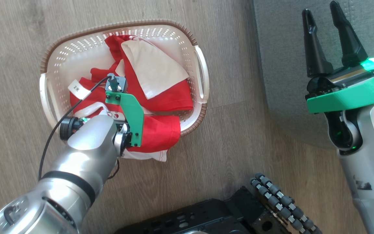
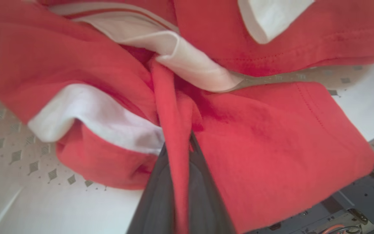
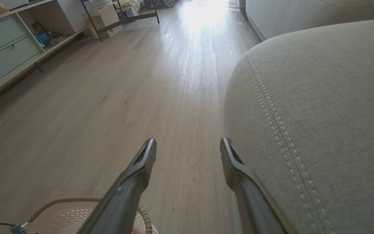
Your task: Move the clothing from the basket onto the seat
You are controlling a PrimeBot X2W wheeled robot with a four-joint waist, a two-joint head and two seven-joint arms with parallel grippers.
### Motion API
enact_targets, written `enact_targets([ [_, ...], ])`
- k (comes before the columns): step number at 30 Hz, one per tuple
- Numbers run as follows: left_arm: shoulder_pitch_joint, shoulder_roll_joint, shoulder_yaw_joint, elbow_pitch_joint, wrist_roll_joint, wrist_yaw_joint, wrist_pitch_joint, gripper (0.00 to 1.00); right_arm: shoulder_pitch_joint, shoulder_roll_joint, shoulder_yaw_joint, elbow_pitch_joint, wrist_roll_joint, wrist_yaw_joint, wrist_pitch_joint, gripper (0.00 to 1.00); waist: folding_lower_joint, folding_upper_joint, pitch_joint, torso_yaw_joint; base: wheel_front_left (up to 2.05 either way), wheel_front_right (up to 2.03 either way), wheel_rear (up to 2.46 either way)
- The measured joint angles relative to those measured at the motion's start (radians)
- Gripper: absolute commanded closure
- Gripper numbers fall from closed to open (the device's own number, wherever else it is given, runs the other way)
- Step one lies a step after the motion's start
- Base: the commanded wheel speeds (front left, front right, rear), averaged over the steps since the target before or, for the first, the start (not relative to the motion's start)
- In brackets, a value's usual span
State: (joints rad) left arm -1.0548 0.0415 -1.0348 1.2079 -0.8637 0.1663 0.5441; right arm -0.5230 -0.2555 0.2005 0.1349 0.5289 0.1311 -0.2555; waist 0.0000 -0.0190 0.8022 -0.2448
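- Our left gripper (image 2: 178, 148) is down in the basket (image 1: 76, 55), its jaws pinched on a raised fold of the clothing (image 2: 271, 136).
- Red cloth with white panels lies crumpled across the basket's floor, and one part drapes over the near rim toward us.
- Our right gripper (image 1: 321, 9) hangs spread and empty over the edge of the seat (image 1: 281, 65), well apart from the clothing.
- That grey seat lies to our right of the basket, across a strip of wood floor (image 1: 232, 146). The basket's long axis runs roughly toward it.
- We judge the coming move to be a lift and a rightward swing by the left arm, though the right arm is nearer the seat.
- Loose folds may trail and catch the rim.
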Motion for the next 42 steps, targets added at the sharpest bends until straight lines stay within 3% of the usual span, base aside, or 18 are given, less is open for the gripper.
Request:
enact_targets([
  [12,0.012,0.000,-0.010,-0.046,-0.067,-0.050,-0.163,1.00,0.009,-0.001,0.010,0.032,0.000,0.000,0.000,0.00,0.0000,0.0000,-0.096,0.021,0.00,0.00,0.00],
  [42,0.238,-0.001,-0.080,-0.165,-0.163,-0.202,-0.571,1.00,0.223,0.004,0.026,0.132,-0.028,0.000,0.000,0.00,-0.0001,0.0000,-0.583,0.137,0.00,0.00,0.00],
])
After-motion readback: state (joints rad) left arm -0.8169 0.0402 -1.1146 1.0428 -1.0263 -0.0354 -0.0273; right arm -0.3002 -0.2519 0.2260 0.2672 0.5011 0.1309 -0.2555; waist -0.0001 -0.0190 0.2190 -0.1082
